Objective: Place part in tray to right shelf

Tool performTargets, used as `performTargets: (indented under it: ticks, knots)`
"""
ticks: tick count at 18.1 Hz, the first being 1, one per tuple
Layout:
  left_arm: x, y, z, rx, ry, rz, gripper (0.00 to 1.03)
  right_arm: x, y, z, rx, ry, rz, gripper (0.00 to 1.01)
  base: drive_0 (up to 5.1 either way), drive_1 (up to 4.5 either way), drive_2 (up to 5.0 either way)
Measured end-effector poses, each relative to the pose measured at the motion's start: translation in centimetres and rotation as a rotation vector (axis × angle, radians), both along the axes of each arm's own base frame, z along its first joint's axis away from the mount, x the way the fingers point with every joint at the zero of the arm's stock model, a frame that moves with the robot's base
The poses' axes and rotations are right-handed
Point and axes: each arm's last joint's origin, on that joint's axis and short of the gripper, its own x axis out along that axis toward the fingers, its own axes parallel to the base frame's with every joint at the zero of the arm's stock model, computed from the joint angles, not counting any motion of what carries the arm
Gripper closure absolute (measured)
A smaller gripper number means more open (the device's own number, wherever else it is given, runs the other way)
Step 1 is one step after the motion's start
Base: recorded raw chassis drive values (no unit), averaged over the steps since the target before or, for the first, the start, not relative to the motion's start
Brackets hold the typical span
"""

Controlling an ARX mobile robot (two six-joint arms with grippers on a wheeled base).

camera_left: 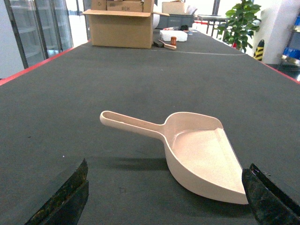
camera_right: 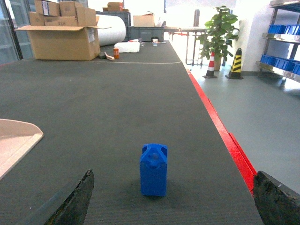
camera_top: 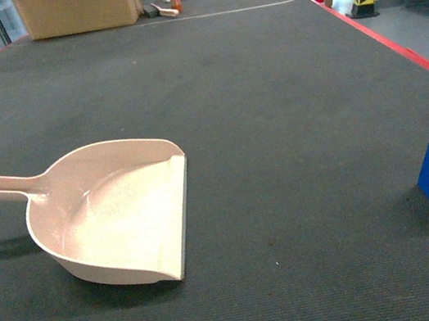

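Nothing of the body in the head view. Only finger tips in the wrist views. Left gripper [camera_left: 164, 199]: two dark, almost black fingers [camera_left: 65, 197] at about 7 and 5 o'clock, wedge-shaped, with rough, scuffed faces speckled in dull yellow-green. Right gripper [camera_right: 171, 199]: two more dark fingers [camera_right: 75, 199] at about 7 and 5 o'clock, same wedge shape, worn and mottled, paler grey along the inner edges. No cables, screws or markings to make out.

Dark carpeted table [camera_top: 257, 120], red-edged; cardboard box [camera_right: 58, 41], perhaps shelving [camera_right: 281, 33] beyond.
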Motion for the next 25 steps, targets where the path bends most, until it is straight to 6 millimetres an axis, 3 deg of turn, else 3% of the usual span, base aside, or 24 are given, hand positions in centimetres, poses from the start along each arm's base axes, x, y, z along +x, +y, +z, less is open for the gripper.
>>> performTargets:
  ticks: [16, 17, 18, 21, 23, 25]
  knots:
    - [0.0, 0.0, 0.0, 0.0, 0.0, 0.001, 0.05, 0.0, 0.0, 0.0, 0.0, 0.0, 0.0, 0.03, 0.0, 0.0, 0.0]
    - [0.0, -0.1, -0.2, -0.008, 0.064, -0.01, 0.05, 0.0, 0.0, 0.0, 0.0, 0.0, 0.0, 0.03, 0.0, 0.0, 0.0]
    - [0.1, -0.5, -0.3, -0.051, 0.237, -0.051, 0.05, 0.0, 0.0, 0.0, 0.0, 0.0, 0.0, 0.03, 0.0, 0.0, 0.0]
    - [3.9, -1.4, 1.3, -0.278, 0.259, -0.134, 0.05, 0.0, 0.0, 0.0, 0.0, 0.0, 0.0, 0.03, 0.0, 0.0, 0.0]
    - [9.0, -1.3, 2.8, -0.454, 0.229, -0.124, 0.05, 0.0, 0.0, 0.0, 0.0, 0.0, 0.0, 0.03, 0.0, 0.0, 0.0]
    - [14.0, -0.6, 1.3, -0.6, 0.305, -0.099, 0.05, 0.0, 0.0, 0.0, 0.0, 0.0, 0.0, 0.03, 0.0, 0.0, 0.0]
